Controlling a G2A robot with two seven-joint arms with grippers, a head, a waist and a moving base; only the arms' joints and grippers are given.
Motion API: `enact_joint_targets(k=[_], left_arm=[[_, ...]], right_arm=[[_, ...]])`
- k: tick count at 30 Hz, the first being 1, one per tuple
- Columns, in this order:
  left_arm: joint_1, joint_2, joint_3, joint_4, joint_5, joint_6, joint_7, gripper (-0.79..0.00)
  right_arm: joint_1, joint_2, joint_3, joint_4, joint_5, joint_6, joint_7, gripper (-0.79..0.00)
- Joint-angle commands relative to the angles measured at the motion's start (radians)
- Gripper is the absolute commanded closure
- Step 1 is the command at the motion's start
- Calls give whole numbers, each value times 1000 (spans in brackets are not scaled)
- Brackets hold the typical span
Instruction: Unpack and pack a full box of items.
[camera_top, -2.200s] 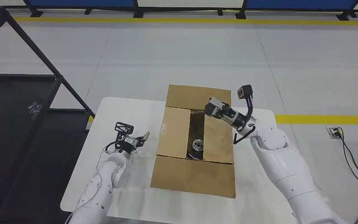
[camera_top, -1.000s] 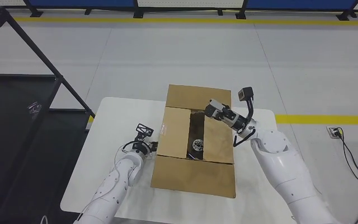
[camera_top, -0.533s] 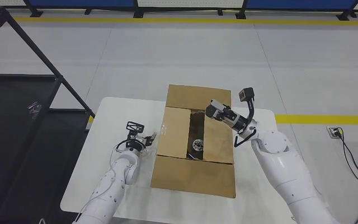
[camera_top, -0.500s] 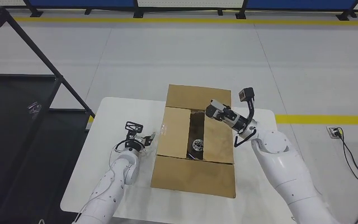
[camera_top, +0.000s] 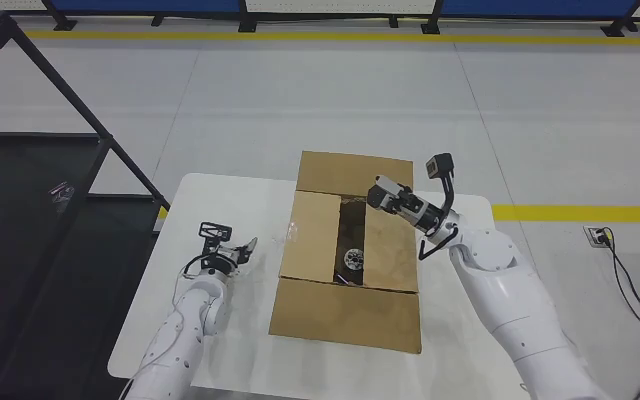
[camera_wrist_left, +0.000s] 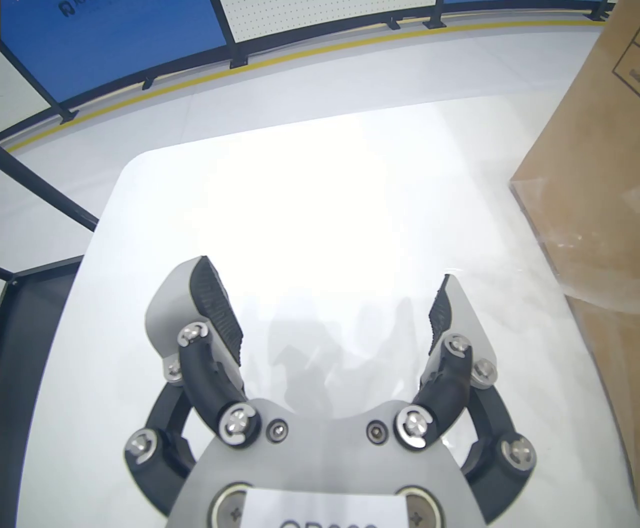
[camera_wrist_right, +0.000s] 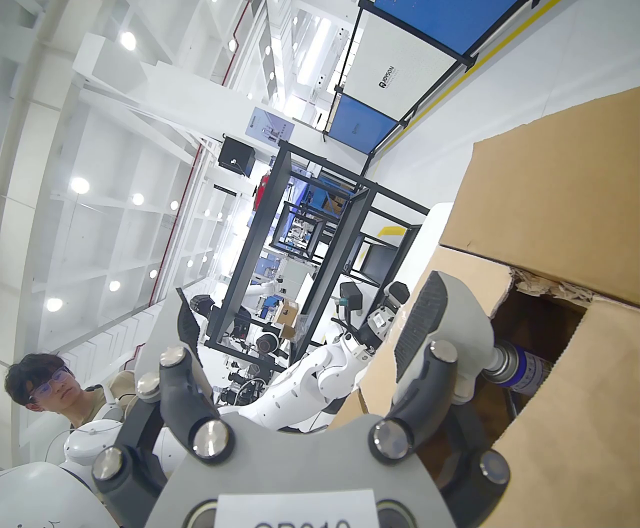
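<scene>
Box: brown cardboard box (camera_top: 345, 260) sits mid-table, slightly toward the robot's right; also seen in the L wrist view (camera_wrist_left: 590, 165) and the R wrist view (camera_wrist_right: 550, 200).
Flaps: far flap (camera_top: 355, 172) and near flap (camera_top: 345, 315) folded outward. L flap (camera_top: 312, 235) and R flap (camera_top: 392, 250) lie nearly flat over the top, w/ a narrow dark gap between them.
Contents: round pale item (camera_top: 353, 260) shows in the gap, can't tell what it is. Spray can (camera_wrist_right: 522, 367) w/ blue body and white neck stands upright inside, in the gap.
L pincer: (camera_top: 236, 247) spread wide, nothing between the pads (camera_wrist_left: 325, 275). Hangs low over bare table, just beside the box's L wall, not touching it.
R pincer: (camera_top: 376, 192) spread, holding nothing (camera_wrist_right: 307, 290). Sits at the far inner corner of the R flap, above the gap. One finger (camera_wrist_right: 440, 320) is in front of the flap edge; contact can't be told.
Table: white, rounded corners (camera_top: 220, 200); bright bare top in the L wrist view (camera_wrist_left: 300, 200).
Extra: clear film (camera_wrist_left: 550, 240) at the box's lower corner by the L pincer.
</scene>
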Motion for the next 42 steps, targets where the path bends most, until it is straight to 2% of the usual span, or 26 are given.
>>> enact_joint_targets(k=[1, 7, 12, 15, 19, 22, 27, 35, 42], left_arm=[[11, 7, -16, -9, 6, -7, -2, -785], [62, 30, -57, -66, 43, -77, 5, -785], [133, 65, -110, -132, 104, -228, 3, -785], [196, 91, -170, -191, 123, -324, 48, -785], [298, 123, -285, -272, 52, -469, 130, -785], [365, 138, -343, -340, 10, -550, 175, -785], [440, 151, -404, -420, -84, -654, 228, -785], [465, 159, -421, -449, -118, -686, 220, -785], [467, 162, -425, -455, -140, -675, 211, -785]], right_arm=[[2, -1, -1, 3, 2, -1, 2, -785], [7, -3, -1, 11, 1, 1, 2, -785], [11, -6, -4, 16, 0, 5, 0, -785], [14, -8, -6, 22, 1, 6, -1, -785], [21, -12, -12, 30, 2, 6, 1, -785], [34, -17, -24, 40, 1, 15, 13, -785], [86, -25, -68, 78, -51, 134, 75, -785], [160, -50, -170, 143, -176, 256, 153, -785], [203, -82, -235, 182, -189, 303, 178, -785]])
